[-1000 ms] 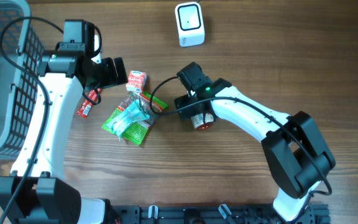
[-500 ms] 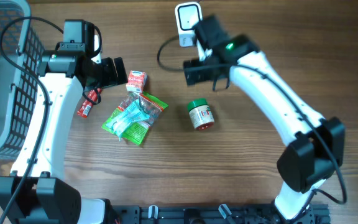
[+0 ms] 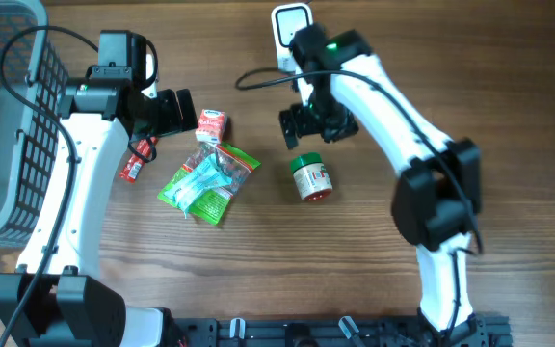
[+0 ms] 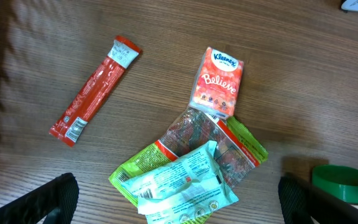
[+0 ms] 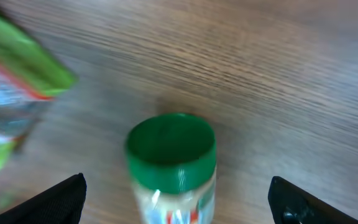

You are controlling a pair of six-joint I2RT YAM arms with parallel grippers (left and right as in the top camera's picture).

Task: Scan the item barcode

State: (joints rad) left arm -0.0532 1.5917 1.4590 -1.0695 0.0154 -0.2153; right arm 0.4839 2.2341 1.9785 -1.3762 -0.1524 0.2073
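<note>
**Item:** small jar with a green lid and a red-and-white label (image 3: 310, 180). It is on the brown wooden table (image 3: 258, 275), right of centre. It appears to lie on its side, lid end toward the white box-shaped barcode scanner (image 3: 285, 21) at the far edge. Nothing touches it. It is in the same spot as half a second ago.

**Right gripper** (image 3: 313, 132): jaws spread wide and empty, hanging just above the jar on its scanner side.
- A second ago it was down over the jar.
- Half a second ago it was up beside the scanner.
- Now it is between the two, and the arm covers part of the scanner.
- The right wrist view is blurred. The green lid sits centred between the two dark fingertips (image 5: 64, 199).

**Left gripper** (image 3: 178, 113): jaws spread and empty, high above the table with the orange Kleenex tissue pack (image 3: 211, 125). Its pose is the same in all three overhead frames.

**Other items**, none shifted:
- A pile of green and clear snack pouches (image 3: 206, 183) lies between the tissue pack and the jar. Its upper edge reaches the pack and it is apart from the jar.
- A red stick sachet (image 3: 133, 162) lies left of the pile.
- A grey mesh basket (image 3: 8, 125) stands at the left edge.
</note>
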